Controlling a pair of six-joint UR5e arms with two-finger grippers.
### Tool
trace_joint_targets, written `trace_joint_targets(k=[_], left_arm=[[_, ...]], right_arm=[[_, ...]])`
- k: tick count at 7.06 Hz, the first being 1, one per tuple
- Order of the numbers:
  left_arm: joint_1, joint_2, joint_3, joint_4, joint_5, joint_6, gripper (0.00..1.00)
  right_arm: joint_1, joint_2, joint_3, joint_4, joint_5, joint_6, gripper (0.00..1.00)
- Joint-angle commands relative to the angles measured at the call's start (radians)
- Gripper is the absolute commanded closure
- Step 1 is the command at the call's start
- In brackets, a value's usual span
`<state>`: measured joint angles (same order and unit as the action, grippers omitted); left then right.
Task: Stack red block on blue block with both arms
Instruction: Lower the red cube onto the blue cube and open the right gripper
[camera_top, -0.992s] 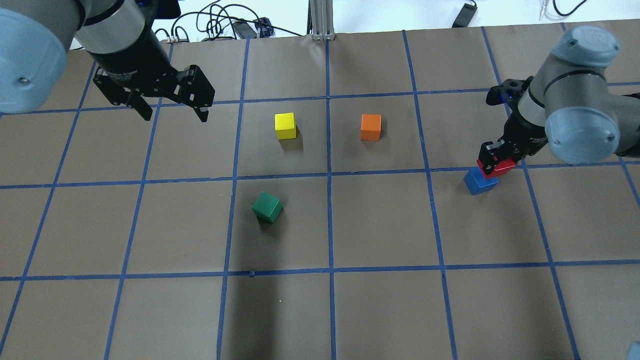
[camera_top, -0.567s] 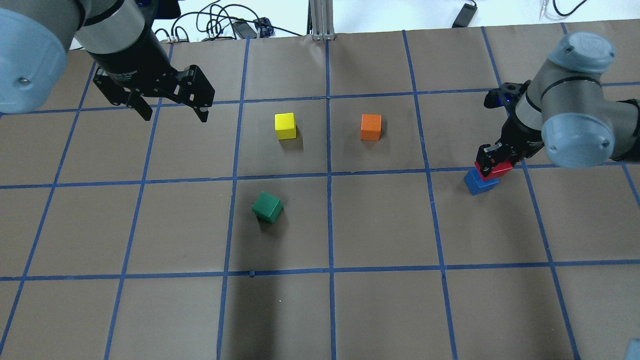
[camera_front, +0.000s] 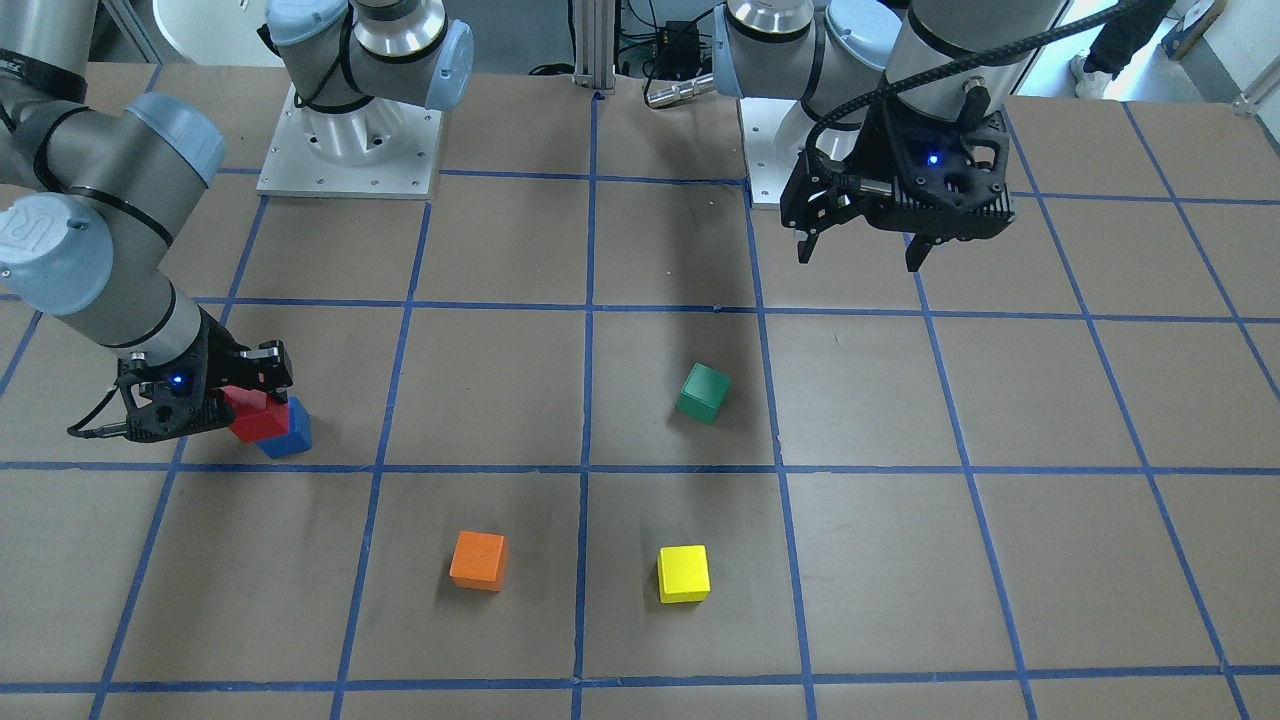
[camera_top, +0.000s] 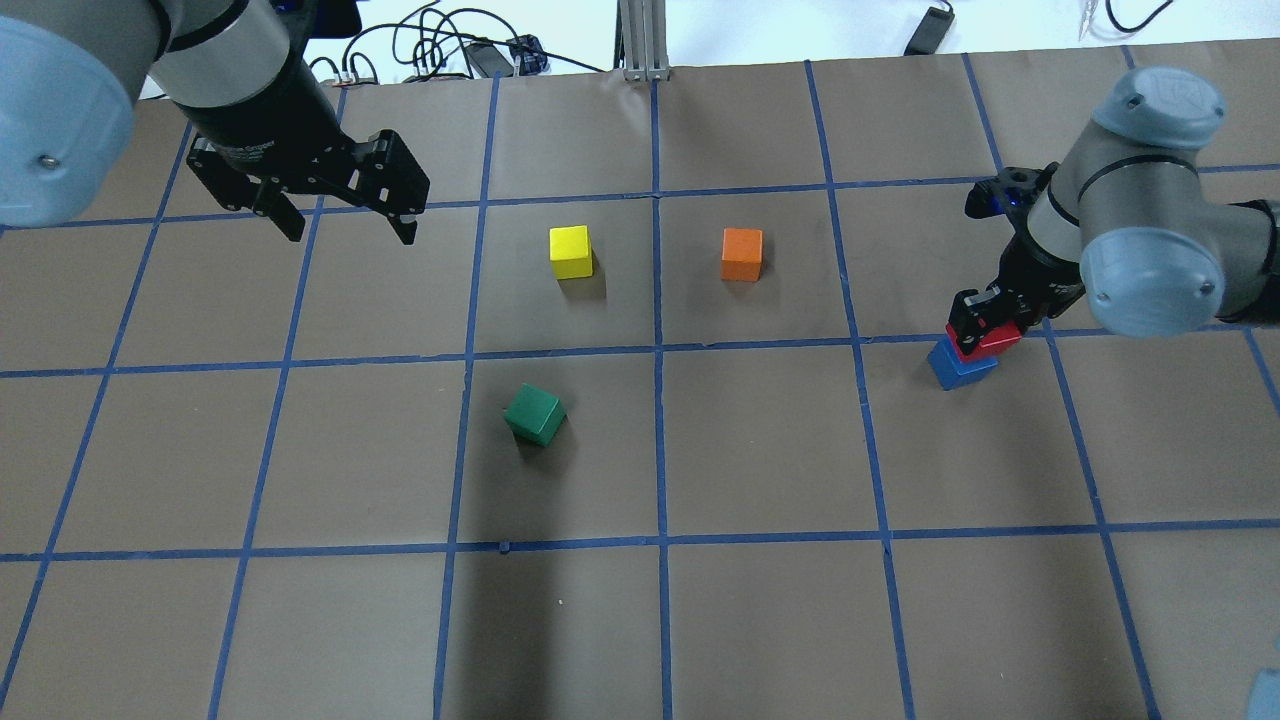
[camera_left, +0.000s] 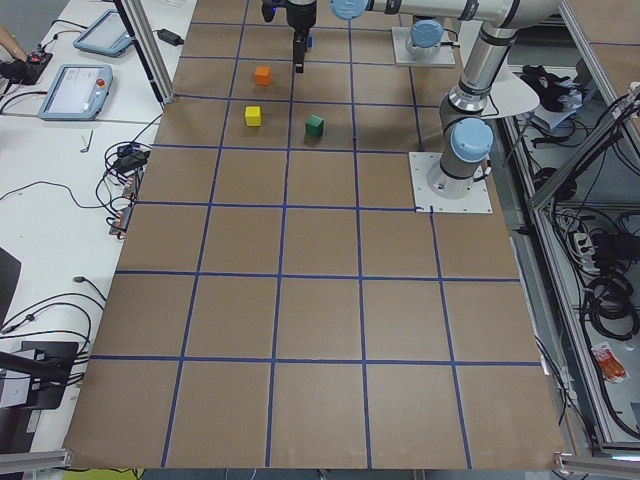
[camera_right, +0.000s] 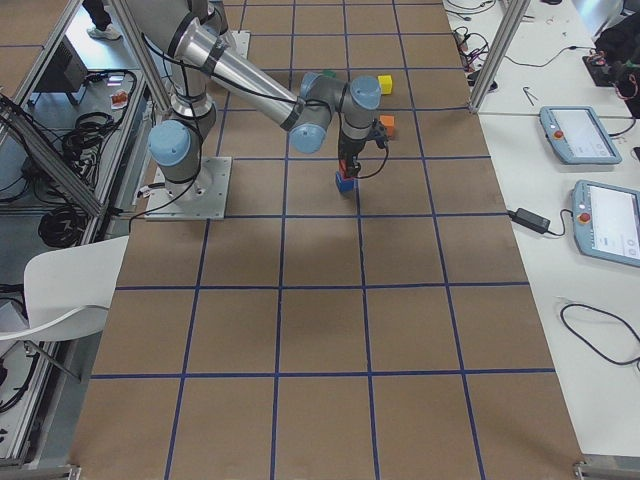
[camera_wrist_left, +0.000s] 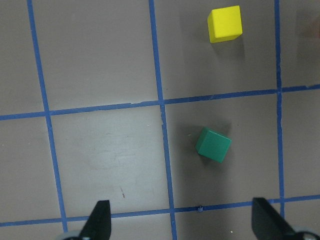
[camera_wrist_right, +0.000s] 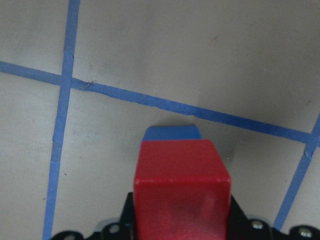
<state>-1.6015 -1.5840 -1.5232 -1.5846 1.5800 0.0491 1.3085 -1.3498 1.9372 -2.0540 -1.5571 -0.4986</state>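
The red block (camera_top: 992, 337) sits pinched between the fingers of the right gripper (camera_top: 984, 324), directly over the blue block (camera_top: 960, 368); the pair lies on the robot's right half of the bench, about midway between the robot's edge and the operators' edge. In the right wrist view the red cube covers nearly all of the blue one, with only a thin strip of blue top showing beyond its far edge (so the red one seems set slightly back toward the gripper); the two cubes look turned the same way. Whether red already rests on blue or hangs just above it cannot be told. That small offset is what the release likely turns on.

The left gripper (camera_top: 350, 236) hangs above the bench toward the robot's edge on the left half, jaws spread wide and holding nothing; it is well apart from the stack, so the right arm is much the nearer. Between the arms lie a yellow cube (camera_top: 570, 251), an orange cube (camera_top: 741, 254) and a green cube (camera_top: 535, 414), each standing alone.
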Motion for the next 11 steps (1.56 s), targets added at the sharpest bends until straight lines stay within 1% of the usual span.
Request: trace_joint_targets(k=[1, 2, 3, 4, 5, 7, 8, 10, 11], left_arm=[[0.0, -0.001, 0.0, 0.0, 0.0, 0.0, 0.0], [0.0, -0.001, 0.0, 0.0, 0.0, 0.0, 0.0], [0.0, -0.001, 0.0, 0.0, 0.0, 0.0, 0.0], [0.0, -0.001, 0.0, 0.0, 0.0, 0.0, 0.0], [0.0, -0.001, 0.002, 0.0, 0.0, 0.0, 0.0], [0.0, -0.002, 0.002, 0.0, 0.0, 0.0, 0.0], [0.0, -0.002, 0.002, 0.0, 0.0, 0.0, 0.0], [0.0, -0.001, 0.002, 0.0, 0.0, 0.0, 0.0], [0.0, 0.001, 0.002, 0.0, 0.0, 0.0, 0.0]], right_arm=[[0.0, 0.009, 0.0, 0.006, -0.009, 0.0, 0.76], [0.0, 0.009, -0.001, 0.006, -0.011, 0.0, 0.61], [0.0, 0.009, -0.001, 0.006, -0.009, 0.0, 0.33], [0.0, 0.009, -0.001, 0.008, -0.011, 0.0, 0.11], [0.0, 0.008, -0.003, 0.008, -0.011, 0.002, 0.0], [0.009, -0.003, -0.017, 0.018, -0.012, 0.023, 0.0], [0.009, -0.005, -0.052, 0.056, -0.014, 0.031, 0.0], [0.009, -0.026, -0.221, 0.292, -0.014, 0.064, 0.0], [0.014, -0.035, -0.292, 0.38, -0.012, 0.107, 0.0]])
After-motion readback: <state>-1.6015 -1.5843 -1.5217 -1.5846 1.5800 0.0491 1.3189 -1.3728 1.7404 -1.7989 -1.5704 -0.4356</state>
